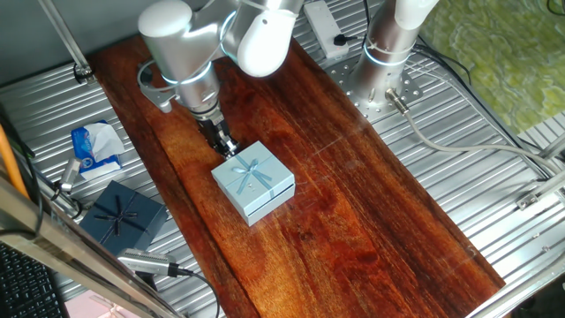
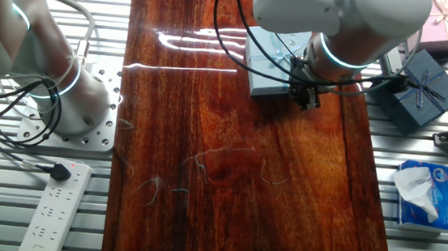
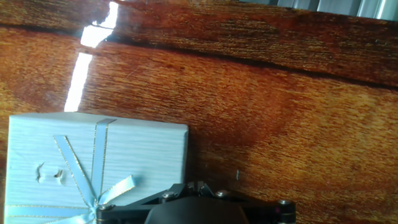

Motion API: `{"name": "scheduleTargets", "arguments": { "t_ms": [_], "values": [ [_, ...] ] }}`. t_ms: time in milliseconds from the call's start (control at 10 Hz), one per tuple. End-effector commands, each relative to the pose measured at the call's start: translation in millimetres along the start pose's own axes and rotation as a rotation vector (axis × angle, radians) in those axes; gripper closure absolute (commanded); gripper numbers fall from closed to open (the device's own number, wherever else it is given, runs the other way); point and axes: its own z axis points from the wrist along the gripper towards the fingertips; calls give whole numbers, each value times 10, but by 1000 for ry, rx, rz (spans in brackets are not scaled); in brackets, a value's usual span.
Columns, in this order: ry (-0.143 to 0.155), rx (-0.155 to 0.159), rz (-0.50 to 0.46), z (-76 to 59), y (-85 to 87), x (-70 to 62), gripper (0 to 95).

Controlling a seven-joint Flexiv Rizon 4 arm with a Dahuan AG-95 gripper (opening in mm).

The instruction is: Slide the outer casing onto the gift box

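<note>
A light blue outer casing (image 1: 253,180), topped with a pale ribbon bow (image 1: 250,171), sits flat on the dark wooden table (image 1: 353,221), toward its left edge in one fixed view and roughly midway along its length. The gift box cannot be made out as a separate piece; only a paler strip along the casing's lower side hints at it, so it appears to be inside or nearly so. From the hand view the casing's top face (image 3: 93,165) shows thin gold-edged ribbon crossing it and no gap at the visible edge.

The claw (image 1: 226,144) stands just beside the casing's far corner, touching or very close to it. Its fingers are thin and dark, and the pictures do not show whether they are spread or closed. It grips nothing that can be seen.

Judging by this, the sliding step looks close to finished or finished. The next move would call for either a short final push along the table to seat the casing, or a straight lift away without nudging it.

Off the wood, on the ribbed metal surface, lie a dark navy bow-topped box (image 1: 124,215) and a tissue pack (image 1: 94,150).
</note>
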Motion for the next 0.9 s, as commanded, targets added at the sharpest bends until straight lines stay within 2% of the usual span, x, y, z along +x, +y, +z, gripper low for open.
{"name": "scheduleTargets", "arguments": {
  "t_ms": [100, 900],
  "values": [
    [-1, -1, -1, -1, 2, 6, 950],
    [-2, -5, 0, -5, 20, 33, 950]
  ]
}}
